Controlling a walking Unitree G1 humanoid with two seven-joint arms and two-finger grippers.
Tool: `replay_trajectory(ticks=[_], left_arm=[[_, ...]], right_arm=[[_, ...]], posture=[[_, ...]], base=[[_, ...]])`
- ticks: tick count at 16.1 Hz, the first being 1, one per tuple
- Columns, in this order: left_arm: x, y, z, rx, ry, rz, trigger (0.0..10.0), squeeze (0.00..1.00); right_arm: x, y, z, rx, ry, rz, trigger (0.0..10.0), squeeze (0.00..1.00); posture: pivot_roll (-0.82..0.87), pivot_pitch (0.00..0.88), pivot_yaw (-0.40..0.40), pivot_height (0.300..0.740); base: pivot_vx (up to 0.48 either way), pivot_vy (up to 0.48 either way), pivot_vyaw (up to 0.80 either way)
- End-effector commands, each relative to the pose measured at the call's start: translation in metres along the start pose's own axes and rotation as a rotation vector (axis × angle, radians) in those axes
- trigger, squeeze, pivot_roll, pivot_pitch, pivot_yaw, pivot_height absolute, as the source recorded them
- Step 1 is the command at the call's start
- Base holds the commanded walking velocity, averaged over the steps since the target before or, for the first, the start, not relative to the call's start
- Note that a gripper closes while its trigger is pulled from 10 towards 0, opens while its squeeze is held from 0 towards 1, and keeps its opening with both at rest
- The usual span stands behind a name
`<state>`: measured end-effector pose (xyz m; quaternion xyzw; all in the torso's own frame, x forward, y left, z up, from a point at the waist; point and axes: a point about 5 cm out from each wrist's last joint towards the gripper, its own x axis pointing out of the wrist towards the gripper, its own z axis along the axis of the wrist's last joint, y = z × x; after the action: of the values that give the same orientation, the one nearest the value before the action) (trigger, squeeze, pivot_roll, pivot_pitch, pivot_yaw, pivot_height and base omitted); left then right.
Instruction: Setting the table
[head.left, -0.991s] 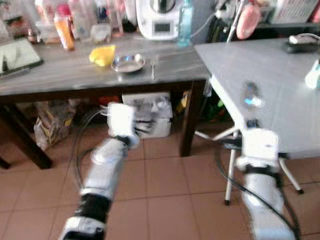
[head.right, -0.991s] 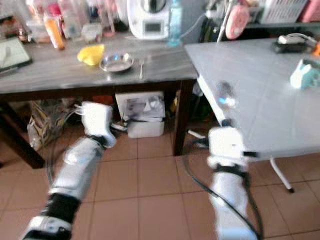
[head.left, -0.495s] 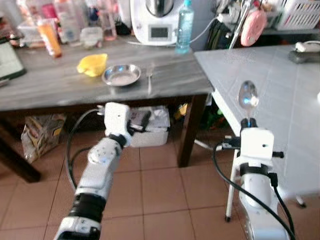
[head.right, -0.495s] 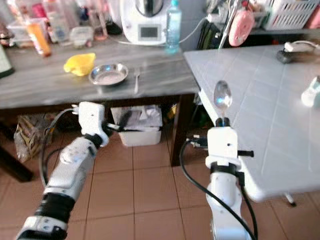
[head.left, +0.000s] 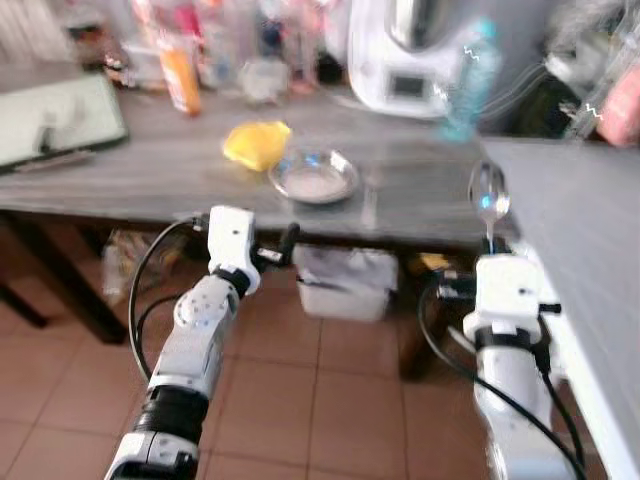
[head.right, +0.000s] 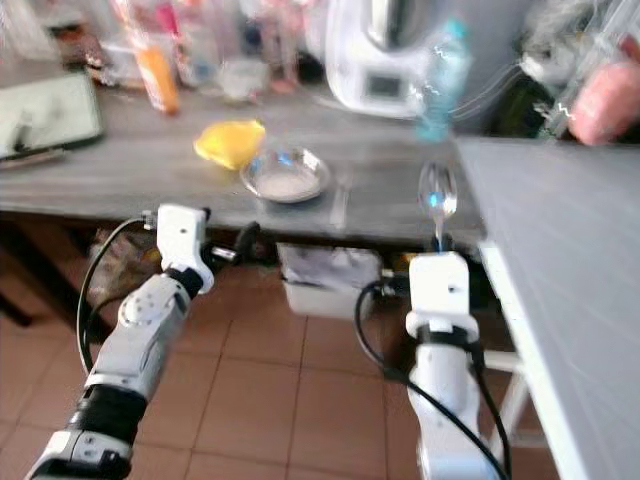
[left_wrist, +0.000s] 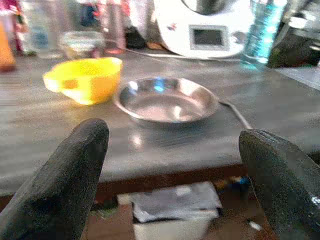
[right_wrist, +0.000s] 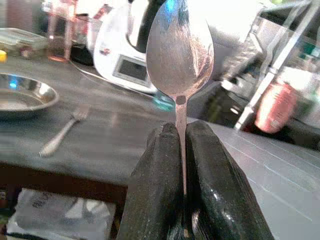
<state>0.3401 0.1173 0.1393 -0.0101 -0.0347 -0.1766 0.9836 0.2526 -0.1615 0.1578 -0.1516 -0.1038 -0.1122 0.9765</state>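
Note:
My right gripper (right_wrist: 177, 145) is shut on the handle of a metal spoon (head.left: 488, 196), bowl up, held in front of the dark table's right end. A steel plate (head.left: 314, 177) lies on the dark wooden table (head.left: 130, 175) with a yellow cup (head.left: 256, 144) to its left and a fork (right_wrist: 62, 131) to its right. My left gripper (left_wrist: 170, 165) is open, higher than the table's front edge, facing the plate (left_wrist: 167, 99) and cup (left_wrist: 85, 78). Its fingers (head.left: 288, 240) are in front of the table edge in the left eye view.
A white kitchen machine (head.left: 410, 60), a blue bottle (head.left: 466, 78), an orange bottle (head.left: 180, 72) and jars crowd the back of the dark table. A tray (head.left: 55, 112) lies at its left. A grey table (head.left: 590, 260) stands to the right. A white box (head.left: 345, 283) sits underneath.
The camera has swung left and the picture is blurred, so the dark table now fills more of the view. The spoon stays held upright in my right gripper.

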Motion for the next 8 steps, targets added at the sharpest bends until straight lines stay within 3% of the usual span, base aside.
replay_trajectory(ticks=[1,6,8], left_arm=[[0.0027,-0.0089,0.0005,-0.001,-0.002,-0.026,10.0,0.00],[0.0025,-0.0086,-0.0002,0.004,0.002,-0.028,10.0,0.00],[0.0017,-0.0091,-0.0021,-0.015,0.010,-0.046,10.0,0.00]], right_arm=[[-0.0001,-0.0068,0.0009,-0.008,-0.006,-0.023,10.0,0.00],[0.0014,-0.0076,0.0007,-0.007,-0.005,-0.026,10.0,0.00],[0.0013,-0.0073,0.0005,-0.009,-0.005,-0.029,10.0,0.00]], posture=[[0.10,0.069,0.008,0.740],[0.11,0.062,0.004,0.740],[0.10,0.058,0.002,0.740]], base=[[0.480,0.000,0.52],[0.378,0.000,0.08],[0.000,0.000,0.00]])
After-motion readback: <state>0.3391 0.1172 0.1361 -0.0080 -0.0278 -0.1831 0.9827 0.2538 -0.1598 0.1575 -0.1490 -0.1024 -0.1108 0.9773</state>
